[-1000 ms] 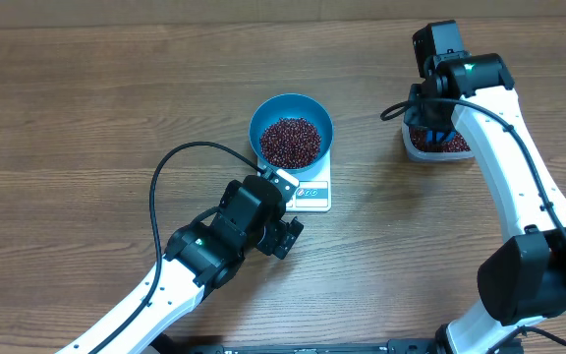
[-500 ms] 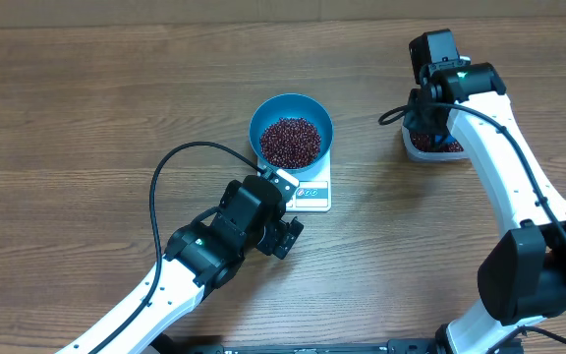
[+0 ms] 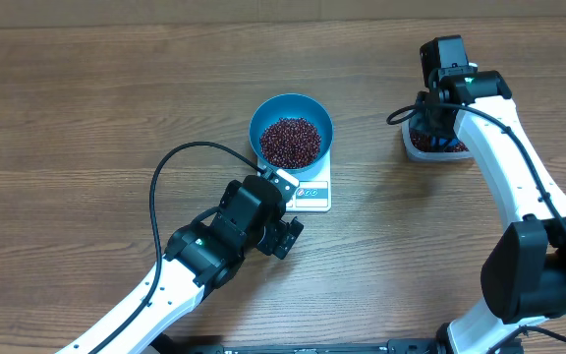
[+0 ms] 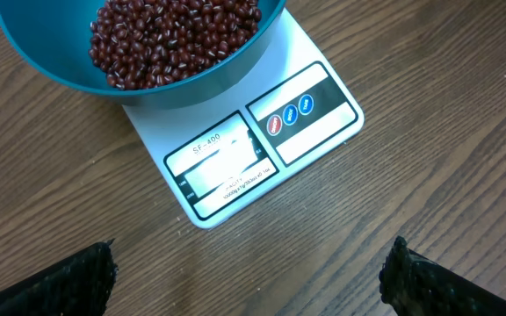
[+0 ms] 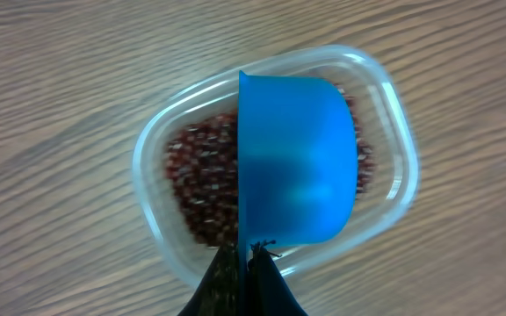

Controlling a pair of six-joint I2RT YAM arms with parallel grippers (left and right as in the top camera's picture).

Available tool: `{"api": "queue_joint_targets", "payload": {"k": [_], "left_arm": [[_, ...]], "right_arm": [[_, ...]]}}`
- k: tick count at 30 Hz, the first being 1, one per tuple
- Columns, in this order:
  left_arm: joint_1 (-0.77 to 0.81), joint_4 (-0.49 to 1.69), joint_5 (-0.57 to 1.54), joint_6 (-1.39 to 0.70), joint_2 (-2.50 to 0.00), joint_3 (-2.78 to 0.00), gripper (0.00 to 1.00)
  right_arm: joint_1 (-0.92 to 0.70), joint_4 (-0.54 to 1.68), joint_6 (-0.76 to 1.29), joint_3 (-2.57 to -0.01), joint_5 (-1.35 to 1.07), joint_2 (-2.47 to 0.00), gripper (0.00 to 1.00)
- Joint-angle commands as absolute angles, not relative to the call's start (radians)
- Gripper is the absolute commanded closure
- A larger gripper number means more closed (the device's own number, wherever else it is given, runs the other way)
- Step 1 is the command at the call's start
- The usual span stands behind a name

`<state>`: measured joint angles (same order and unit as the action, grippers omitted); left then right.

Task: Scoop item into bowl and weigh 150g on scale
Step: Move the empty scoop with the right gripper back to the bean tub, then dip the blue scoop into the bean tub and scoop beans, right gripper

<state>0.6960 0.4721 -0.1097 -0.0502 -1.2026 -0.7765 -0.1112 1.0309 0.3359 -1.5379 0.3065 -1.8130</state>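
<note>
Left claw is spread wide. Just ahead of it, the flat white square digital scale carries the deep round blue bowl, well filled with small dark red-brown beans. The display is unreadable, so the weight looks unconfirmed. Right claw pinches the blue plastic scoop above the clear plastic tub.

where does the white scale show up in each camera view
overhead: scale at centre, under the blue bowl
left wrist: scale at upper middle, display panels showing
right wrist: not in it
shared landmark: the blue bowl of beans, in overhead and left wrist
</note>
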Motion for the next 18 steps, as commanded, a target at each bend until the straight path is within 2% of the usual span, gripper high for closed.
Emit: {"api": "queue_joint_targets", "payload": {"k": [1, 18], "left_arm": [[0.694, 0.472, -0.123, -0.056, -1.210, -0.767, 0.00], [0.694, 0.472, -0.123, -0.056, -1.210, -0.767, 0.00]], "right_arm": [[-0.110, 1.014, 0.332, -1.531, 0.222, -1.814, 0.96], [-0.104, 0.988, 0.311, -1.531, 0.066, -1.814, 0.96]]}}
